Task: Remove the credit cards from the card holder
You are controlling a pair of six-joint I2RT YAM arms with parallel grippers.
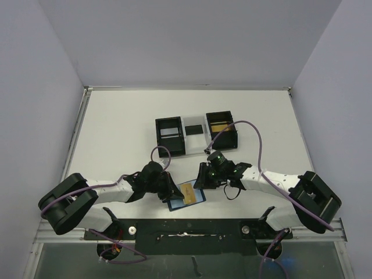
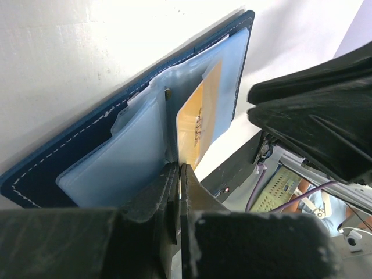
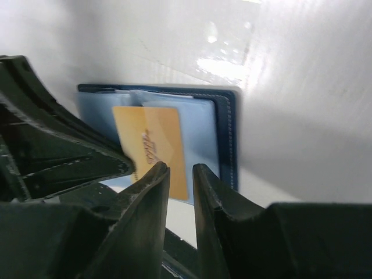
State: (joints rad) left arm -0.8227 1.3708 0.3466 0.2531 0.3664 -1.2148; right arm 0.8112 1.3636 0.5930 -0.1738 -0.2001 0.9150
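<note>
Left claw (image 2: 179,174) has its jaws pressed together at the near edge of the open card holder (image 2: 70,157), beside the gold card (image 2: 200,125), though whether they nip anything I cannot tell; the right claw (image 3: 181,174) hangs at the card's free end, jaws slightly apart. Lying flat on the table (image 1: 116,128) by the arm bases, the holder looks soft and light, likely to slide unless pinned. Its card looks thin, stiff and slick, so I'd pinch the exposed end across both faces and draw straight out.
</note>
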